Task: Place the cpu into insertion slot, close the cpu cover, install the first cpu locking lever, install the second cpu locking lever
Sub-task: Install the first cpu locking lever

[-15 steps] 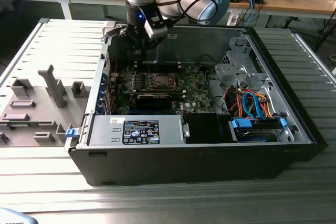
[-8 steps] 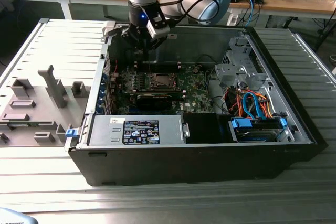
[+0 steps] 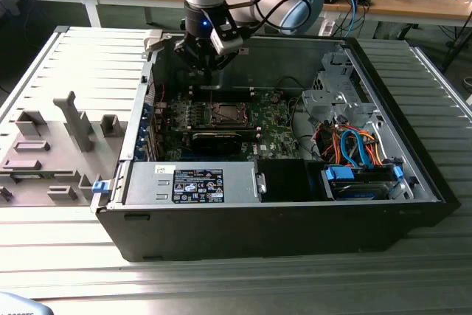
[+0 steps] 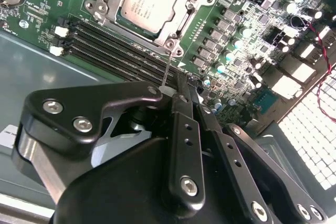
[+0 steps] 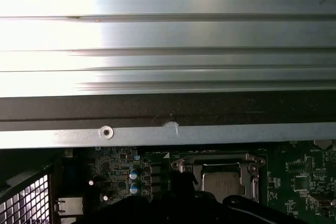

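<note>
Black gripper [image 4: 181,95], fingers together, nothing held, hovers just above flat silver-grey cpu [image 4: 148,1] seated in silver-rimmed insertion slot [image 4: 173,38]; light, fragile: edges only.

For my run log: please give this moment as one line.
gripper: above motherboard, holds nothing | cpu: in insertion slot | cpu cover: closed

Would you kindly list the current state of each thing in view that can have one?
cpu: seated in the insertion slot, metal top facing up.
cpu cover: closed down around the cpu.
locking lever: thin wire rod sticking out from the socket corner toward the gripper.
gripper: fingers shut, tips by the lever end, above the motherboard.
computer case: lying on its side, side panel off.
</note>
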Controlling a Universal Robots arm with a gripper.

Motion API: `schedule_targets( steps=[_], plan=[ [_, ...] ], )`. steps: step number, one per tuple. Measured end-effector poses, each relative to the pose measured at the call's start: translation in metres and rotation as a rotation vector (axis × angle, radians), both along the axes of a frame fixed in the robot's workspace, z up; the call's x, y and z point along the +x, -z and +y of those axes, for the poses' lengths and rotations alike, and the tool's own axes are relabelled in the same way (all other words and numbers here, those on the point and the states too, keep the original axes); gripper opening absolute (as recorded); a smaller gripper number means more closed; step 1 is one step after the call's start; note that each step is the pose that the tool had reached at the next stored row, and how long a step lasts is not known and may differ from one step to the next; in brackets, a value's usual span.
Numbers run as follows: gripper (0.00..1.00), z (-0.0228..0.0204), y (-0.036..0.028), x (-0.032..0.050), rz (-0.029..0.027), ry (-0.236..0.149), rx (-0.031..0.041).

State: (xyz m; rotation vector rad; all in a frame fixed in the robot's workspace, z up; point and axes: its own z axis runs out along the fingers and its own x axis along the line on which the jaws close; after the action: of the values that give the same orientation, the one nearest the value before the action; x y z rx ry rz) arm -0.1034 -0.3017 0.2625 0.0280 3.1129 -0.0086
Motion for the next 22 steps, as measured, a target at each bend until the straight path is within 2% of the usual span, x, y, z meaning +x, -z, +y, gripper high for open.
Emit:
schedule_targets(
  steps=[12,22],
  plan=[
    [0.11,0.0,0.0,0.0066,0.0014,0.0,0.0],
    [0.11,0.0,0.002,0.0087,0.0022,0.0,-0.0002]
  ],
)
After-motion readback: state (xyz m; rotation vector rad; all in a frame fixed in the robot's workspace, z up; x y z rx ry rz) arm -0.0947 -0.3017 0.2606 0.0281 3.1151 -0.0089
